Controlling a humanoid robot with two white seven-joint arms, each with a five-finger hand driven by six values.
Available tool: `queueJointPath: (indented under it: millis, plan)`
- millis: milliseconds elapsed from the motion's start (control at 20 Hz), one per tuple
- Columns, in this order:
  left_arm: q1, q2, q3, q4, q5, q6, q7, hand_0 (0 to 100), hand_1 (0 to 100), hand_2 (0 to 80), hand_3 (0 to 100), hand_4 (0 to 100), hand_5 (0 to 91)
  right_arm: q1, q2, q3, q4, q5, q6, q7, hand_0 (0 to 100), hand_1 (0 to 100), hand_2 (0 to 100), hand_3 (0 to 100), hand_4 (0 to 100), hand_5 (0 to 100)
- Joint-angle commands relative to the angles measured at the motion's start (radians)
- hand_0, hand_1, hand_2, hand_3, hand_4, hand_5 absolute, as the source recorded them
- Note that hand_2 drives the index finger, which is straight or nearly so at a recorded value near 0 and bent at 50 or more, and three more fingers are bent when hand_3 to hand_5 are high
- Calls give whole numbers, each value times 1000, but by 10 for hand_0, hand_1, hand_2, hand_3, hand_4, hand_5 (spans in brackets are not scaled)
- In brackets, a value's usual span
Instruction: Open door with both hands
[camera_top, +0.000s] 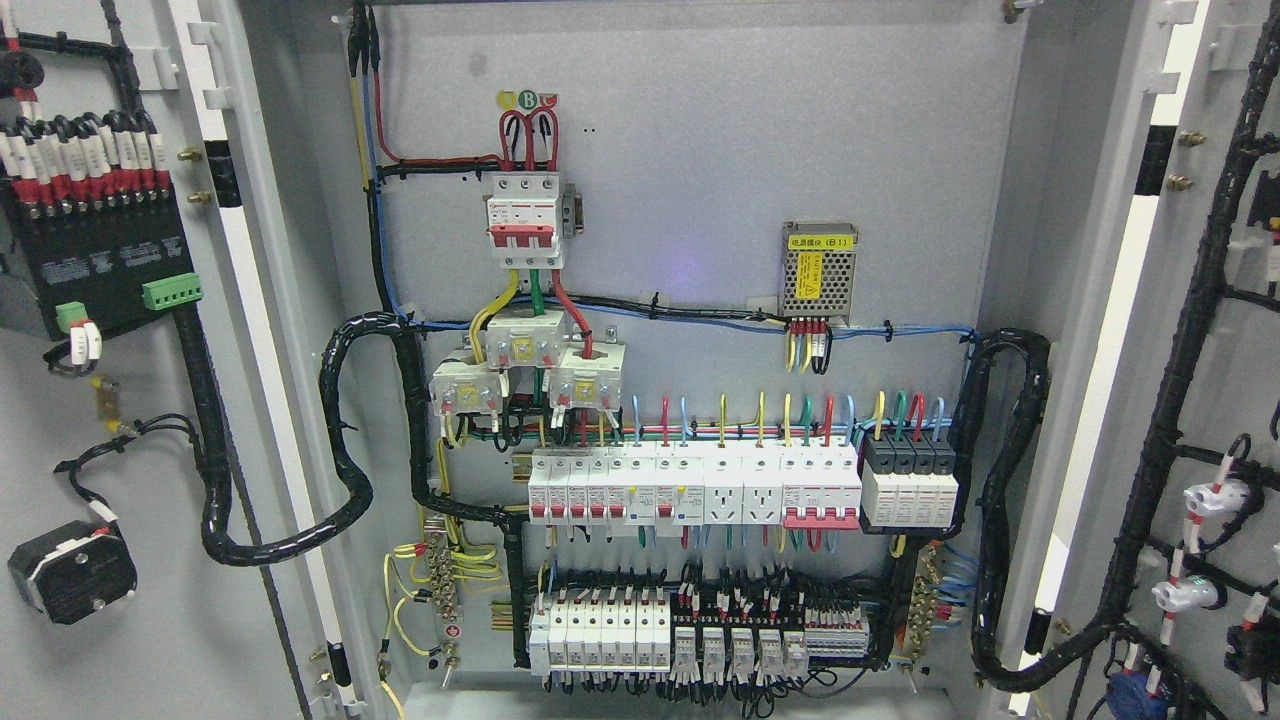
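Both grey cabinet doors stand swung wide open. The left door (140, 420) shows its inner face with a black terminal module and wired parts. The right door (1215, 380) shows its inner face with black cable looms and small white components. Between them the cabinet's back panel (700, 180) is fully exposed, carrying a red-and-white main breaker (523, 220), current transformers, a row of white breakers (690, 485) and lower relays. Neither of my hands nor any arm appears in the head view.
Thick black cable bundles (350, 430) loop from each door into the cabinet at the left and at the right (1010, 480). A small mesh-covered power supply (820, 268) sits at the upper right of the panel. The cabinet floor edge (700, 700) runs along the bottom.
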Motion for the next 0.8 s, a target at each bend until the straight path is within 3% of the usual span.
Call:
queueJointPath:
  millis: [0,451,751]
  plan:
    - [-65,98,26,212,6,-275,-2,0,0,0,0,0,0,20,7,-33,7,-26,-42,0,382,0,0,0,0,0]
    - [-116,116,25,258,3,-102,-2,0,0,0,0,0,0,37,7,-47,16,-43,-42,0,382,0,0,0,0,0]
    - [-156,118,14,332,-4,-83,-3,0,0,0,0,0,0,47,7,-61,17,-50,-42,0,382,0,0,0,0,0]
